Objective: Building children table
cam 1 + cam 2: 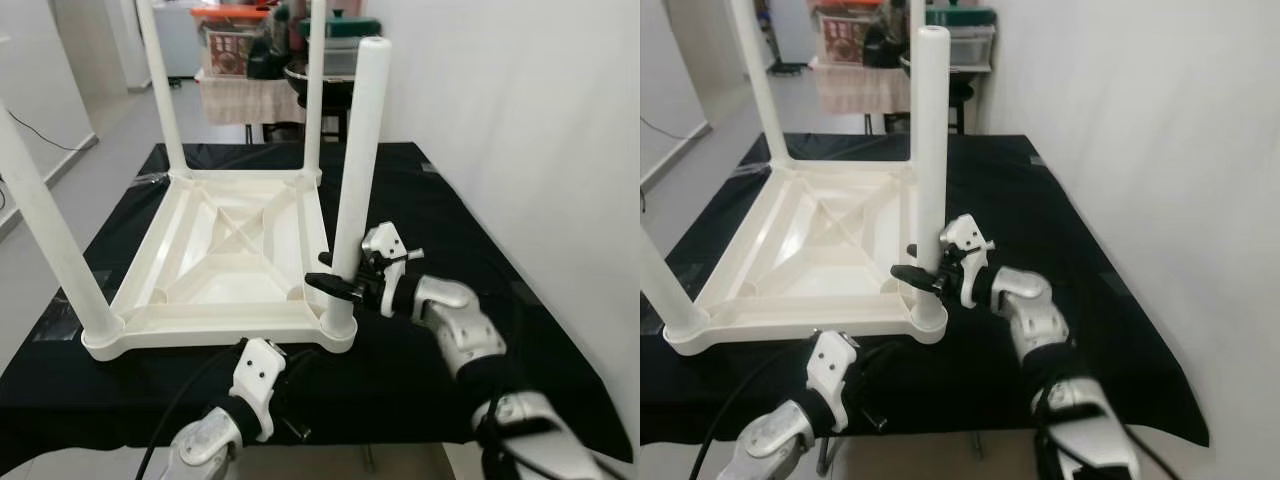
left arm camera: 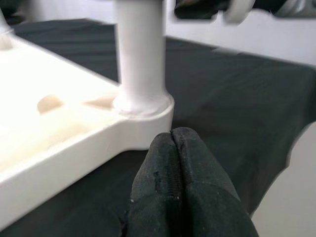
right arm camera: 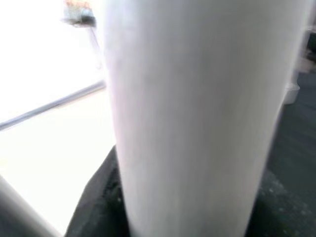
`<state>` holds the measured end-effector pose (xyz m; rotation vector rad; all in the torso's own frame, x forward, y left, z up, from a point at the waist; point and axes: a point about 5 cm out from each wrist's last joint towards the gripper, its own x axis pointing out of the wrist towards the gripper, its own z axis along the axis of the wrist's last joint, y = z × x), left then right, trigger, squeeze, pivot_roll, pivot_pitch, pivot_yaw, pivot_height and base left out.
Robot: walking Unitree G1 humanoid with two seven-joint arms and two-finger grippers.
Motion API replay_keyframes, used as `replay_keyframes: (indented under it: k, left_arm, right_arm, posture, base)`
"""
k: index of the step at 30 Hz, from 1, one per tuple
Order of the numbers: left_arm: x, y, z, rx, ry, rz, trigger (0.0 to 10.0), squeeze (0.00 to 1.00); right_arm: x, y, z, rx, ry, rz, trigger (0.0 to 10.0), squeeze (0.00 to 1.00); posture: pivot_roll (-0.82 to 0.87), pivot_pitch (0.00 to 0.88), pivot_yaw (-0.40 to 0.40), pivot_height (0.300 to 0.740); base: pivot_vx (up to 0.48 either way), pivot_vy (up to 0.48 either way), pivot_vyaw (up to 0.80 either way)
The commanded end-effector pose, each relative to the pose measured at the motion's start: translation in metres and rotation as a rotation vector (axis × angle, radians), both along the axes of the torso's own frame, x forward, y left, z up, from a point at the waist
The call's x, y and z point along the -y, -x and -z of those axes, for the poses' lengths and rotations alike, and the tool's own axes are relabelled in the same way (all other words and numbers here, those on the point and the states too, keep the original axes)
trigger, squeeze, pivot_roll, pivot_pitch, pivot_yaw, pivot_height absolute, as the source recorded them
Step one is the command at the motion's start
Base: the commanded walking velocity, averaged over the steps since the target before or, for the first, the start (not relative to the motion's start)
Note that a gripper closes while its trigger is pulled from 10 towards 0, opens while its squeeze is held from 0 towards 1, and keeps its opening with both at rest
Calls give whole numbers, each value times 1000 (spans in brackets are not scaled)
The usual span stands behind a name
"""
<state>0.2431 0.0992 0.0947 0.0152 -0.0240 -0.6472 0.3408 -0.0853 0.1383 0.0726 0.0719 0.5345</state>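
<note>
The white children table [image 1: 225,250] lay upside down on the black cloth [image 1: 440,220] in the centre of the frame, its four legs pointing up. The right gripper [image 1: 335,285], at centre right, had its black fingers closed around the near right leg [image 1: 355,170], low on it. The left gripper [image 2: 173,192], at the bottom centre, had its fingers pressed together, holding nothing, just beside the table's near corner.

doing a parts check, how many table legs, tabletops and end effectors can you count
white table legs: 4 (near right one held by the right end effector)
upturned white tabletop: 1
end effectors: 2 (left end effector shut)
total: 7
</note>
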Motion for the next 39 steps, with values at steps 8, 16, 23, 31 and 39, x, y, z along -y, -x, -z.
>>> replay_keyframes:
  k: [8,16,23,31,39]
  left_arm:
    - [-11,-21,-7,-10,42,-128,10000,0]
    - [-17,-30,-14,-8,97,-210,10000,0]
    - [-34,-46,-33,-3,148,-315,10000,0]
    - [-56,-68,-53,42,92,-399,10000,0]
    - [-52,-60,-44,40,21,-418,10000,0]
  right_arm:
    - [-19,-11,18,-84,95,122,8941,0]
    - [-2,-17,-10,6,51,211,10000,1000]
    - [23,-16,-15,39,74,286,10000,1000]
    - [58,12,-3,36,105,355,10000,0]
    - [77,46,7,10,47,295,10000,0]
  posture:
    - [-15,0,-19,740]
    - [-24,0,-9,740]
    - [-51,32,17,740]
    - [-70,1,56,740]
    - [-79,5,55,740]
  base:
    - [0,0,0]
    - [0,0,0]
    - [0,0,0]
    - [0,0,0]
    - [0,0,0]
